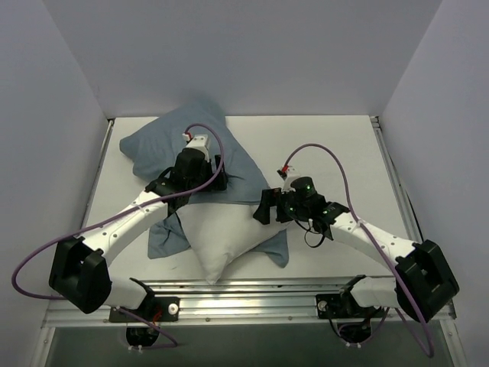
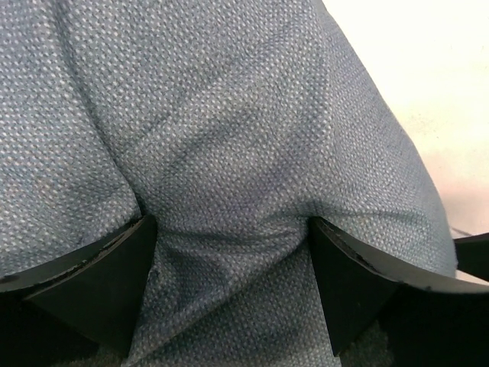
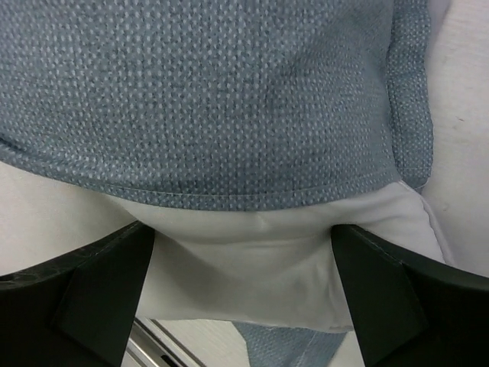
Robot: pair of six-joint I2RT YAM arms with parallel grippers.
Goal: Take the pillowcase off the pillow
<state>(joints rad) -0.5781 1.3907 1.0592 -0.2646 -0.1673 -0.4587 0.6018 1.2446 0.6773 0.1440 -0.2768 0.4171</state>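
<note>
The pillowcase [image 1: 172,141] shows its dull grey-blue side and lies bunched at the back left, with a flap [image 1: 164,237] hanging out at the front. The white pillow [image 1: 218,241] sticks out of it toward the near edge. My left gripper [image 1: 191,178] presses down into the pillowcase [image 2: 229,138]. Its jaws [image 2: 229,283] are wide apart with a puckered fold of cloth between them. My right gripper [image 1: 267,206] is at the pillow's right corner. Its jaws [image 3: 241,283] are wide apart around the white pillow [image 3: 244,260], just below the pillowcase hem [image 3: 229,200].
The white table [image 1: 328,153] is walled at the back and on both sides. A metal rail [image 1: 252,294] runs along the near edge, just below the pillow's tip. Bare table shows at the right in the left wrist view [image 2: 428,69].
</note>
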